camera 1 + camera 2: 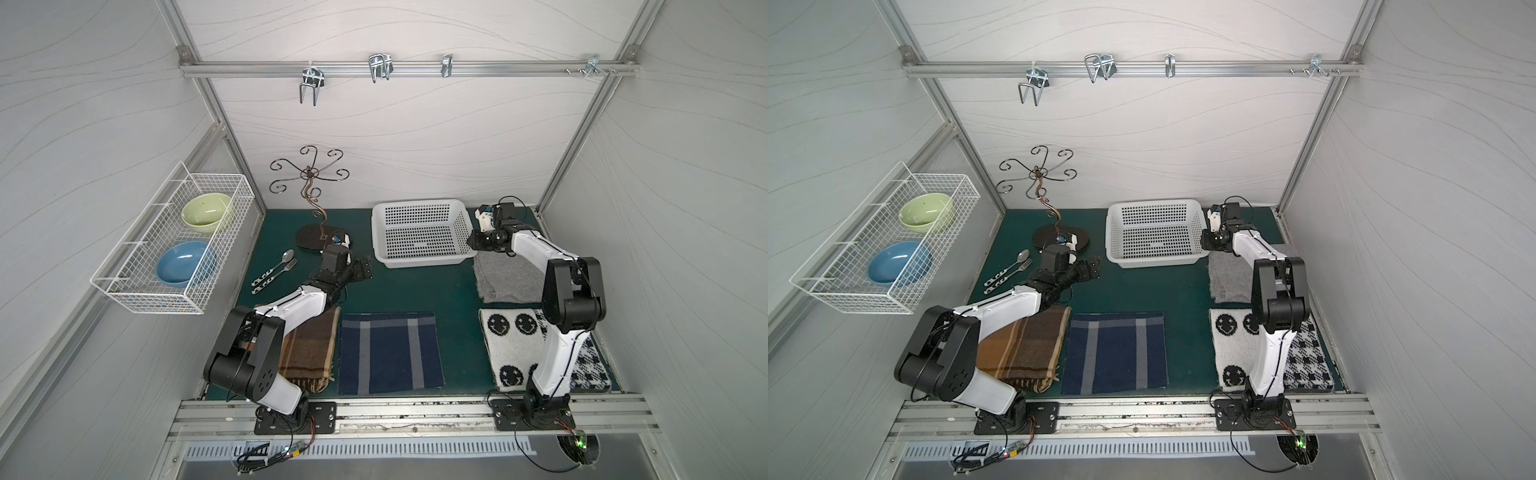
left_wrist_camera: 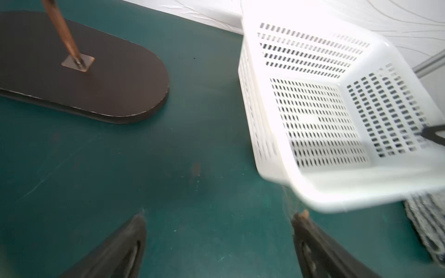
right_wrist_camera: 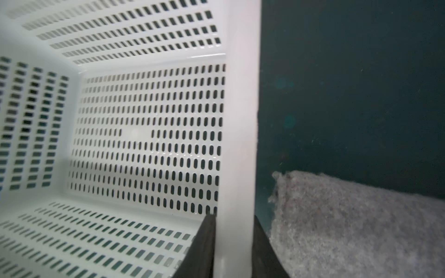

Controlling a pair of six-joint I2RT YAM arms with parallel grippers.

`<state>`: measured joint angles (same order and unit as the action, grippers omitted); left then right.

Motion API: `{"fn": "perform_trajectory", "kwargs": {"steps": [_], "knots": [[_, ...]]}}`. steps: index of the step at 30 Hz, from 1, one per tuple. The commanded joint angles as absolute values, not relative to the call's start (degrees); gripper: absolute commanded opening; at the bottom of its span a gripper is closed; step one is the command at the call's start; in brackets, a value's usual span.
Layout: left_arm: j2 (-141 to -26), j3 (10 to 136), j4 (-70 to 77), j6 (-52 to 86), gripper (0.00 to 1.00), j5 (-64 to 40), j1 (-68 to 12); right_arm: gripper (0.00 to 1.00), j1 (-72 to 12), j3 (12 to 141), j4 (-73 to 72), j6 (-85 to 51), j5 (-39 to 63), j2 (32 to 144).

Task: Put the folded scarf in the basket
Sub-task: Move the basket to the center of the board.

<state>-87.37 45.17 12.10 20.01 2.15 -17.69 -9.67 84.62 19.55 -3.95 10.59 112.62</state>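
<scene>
Empty white basket (image 1: 419, 204) sits at the back of a green mat (image 1: 415, 291); right gripper (image 3: 232, 221) pinches its side rim; left gripper (image 2: 220, 216) hangs spread and empty nearby; grey folded scarf (image 1: 507, 278) lies just beside the basket, not yet loaded

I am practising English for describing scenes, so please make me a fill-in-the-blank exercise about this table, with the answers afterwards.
1. Inside, the basket is ____.
2. The right gripper is closed on the basket's ____.
3. The left gripper is ____ and holds nothing.
4. In the wire rack, the bowl beside the green bowl is ____.
Answers: empty; rim; open; blue.
</scene>
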Motion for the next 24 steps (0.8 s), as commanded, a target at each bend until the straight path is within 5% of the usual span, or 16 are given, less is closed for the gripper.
{"fn": "perform_trajectory", "kwargs": {"steps": [1,11,24], "knots": [[-85.3,46.6,12.4,20.8,0.98,6.1,-17.9,0.25,-12.3,83.8,26.6,-0.8,7.5,109.6],[-85.8,47.1,12.3,23.0,0.96,2.4,-18.1,0.31,-16.3,72.3,27.6,-5.2,9.4,98.4],[-82.4,45.0,8.4,23.3,0.71,-1.1,-19.4,0.48,-19.9,63.5,25.2,-8.9,12.0,93.3]]}}
